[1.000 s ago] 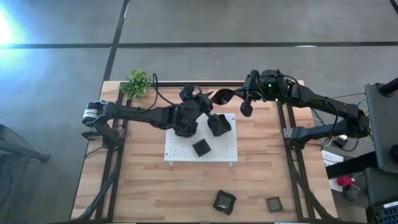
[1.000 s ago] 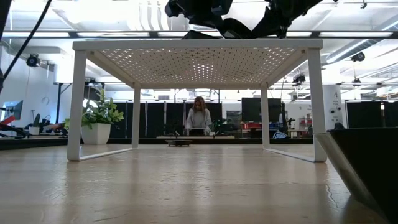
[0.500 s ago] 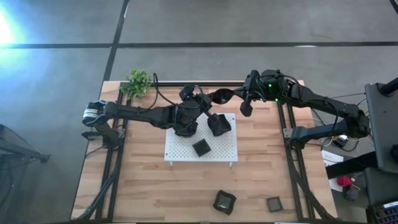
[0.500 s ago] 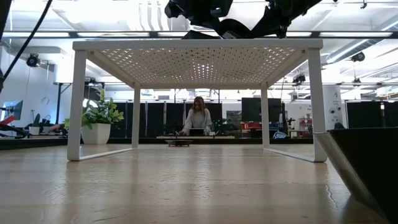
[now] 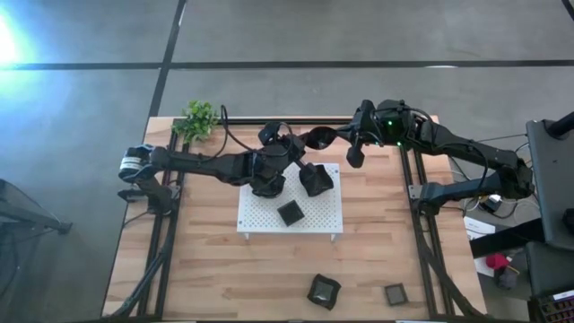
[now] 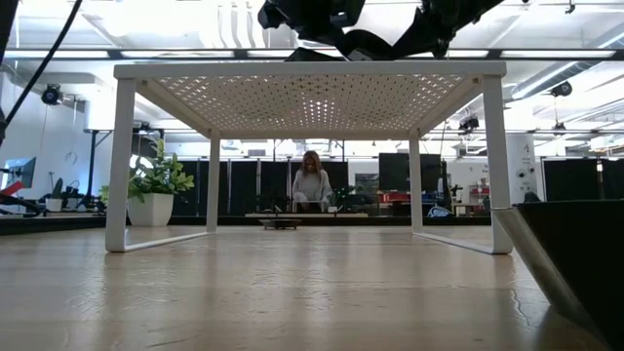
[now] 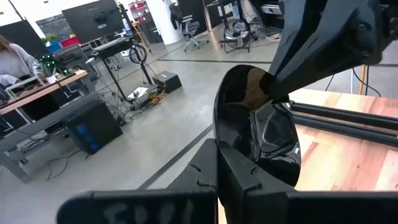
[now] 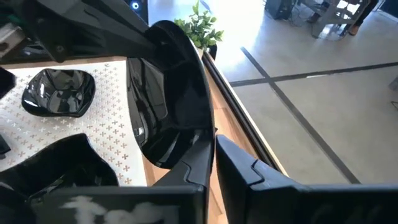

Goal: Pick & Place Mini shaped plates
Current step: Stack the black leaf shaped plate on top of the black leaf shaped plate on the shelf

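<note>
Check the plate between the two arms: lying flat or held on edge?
On edge: the plate stands upright above the white board, both grippers' fingers clamping its rim.

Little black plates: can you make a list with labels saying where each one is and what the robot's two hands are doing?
held plate: glossy black plate, in the air above the board's back edge
left gripper: shut on the plate
right gripper: at the same plate's opposite edge; hold unclear
on the white board: two black plates
on the wooden table: two more, near the front edge
plant: back left corner
</note>
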